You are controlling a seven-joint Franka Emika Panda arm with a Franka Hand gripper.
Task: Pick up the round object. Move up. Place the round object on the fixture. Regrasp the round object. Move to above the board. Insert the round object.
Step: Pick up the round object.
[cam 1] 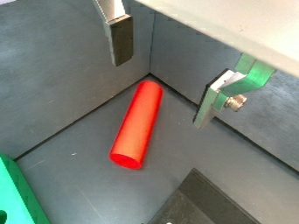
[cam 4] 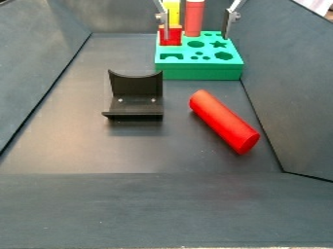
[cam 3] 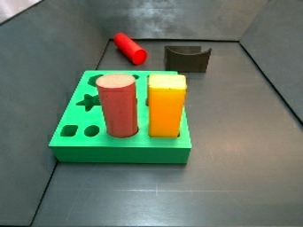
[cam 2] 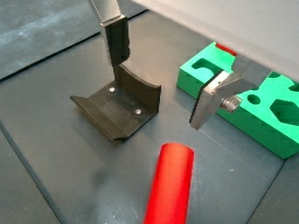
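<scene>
Lying flat on the dark floor, the round object [cam 4: 225, 120] shows right of centre in a side view, just beside the fixture [cam 4: 132, 95] but not touching it — nothing of the task looks done yet. The gripper [cam 1: 167, 72] hangs above the peg with its fingers [cam 1: 121, 40] apart and empty; both wrist views show open space between the plates. At the top of that side view the board [cam 4: 200, 56] stands well apart, already carrying a thicker red cylinder [cam 3: 119, 106] and an orange-yellow block [cam 3: 167, 105]. Picking up, resting on the fixture, regrasping and inserting all remain — by my judgement the very start.
</scene>
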